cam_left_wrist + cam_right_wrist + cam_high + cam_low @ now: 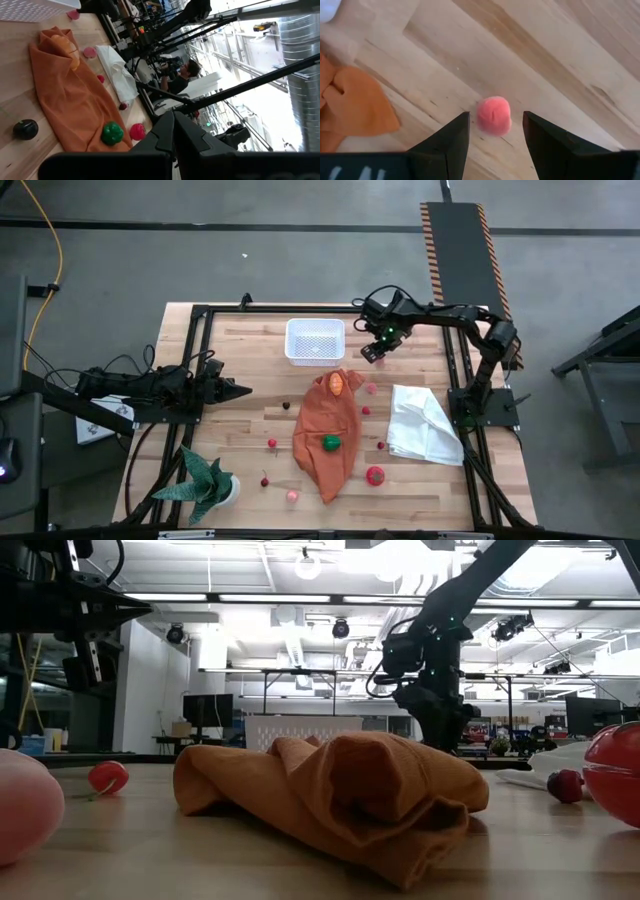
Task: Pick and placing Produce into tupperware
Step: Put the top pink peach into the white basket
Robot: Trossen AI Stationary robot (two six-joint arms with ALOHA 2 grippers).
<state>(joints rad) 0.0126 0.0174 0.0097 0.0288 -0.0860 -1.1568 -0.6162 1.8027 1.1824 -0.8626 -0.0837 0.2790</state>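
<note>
One pink fruit (494,116) sits between our open, empty right gripper (495,137) fingers near the far edge; we descend straight, then close.

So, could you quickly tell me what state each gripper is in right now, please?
Left gripper: shut, holding nothing, waiting at the table's left side.
Right gripper: open, its fingers either side of a pink produce piece, not gripping it.

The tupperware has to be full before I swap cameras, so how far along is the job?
Nothing looks done: the tupperware appears empty in the high view. In hand: the right gripper hangs open over a pink piece on the table, not yet gripping. Left: the rest of the produce, including the green piece on the orange cloth and a red piece. The left gripper waits shut at the table's left.
</note>
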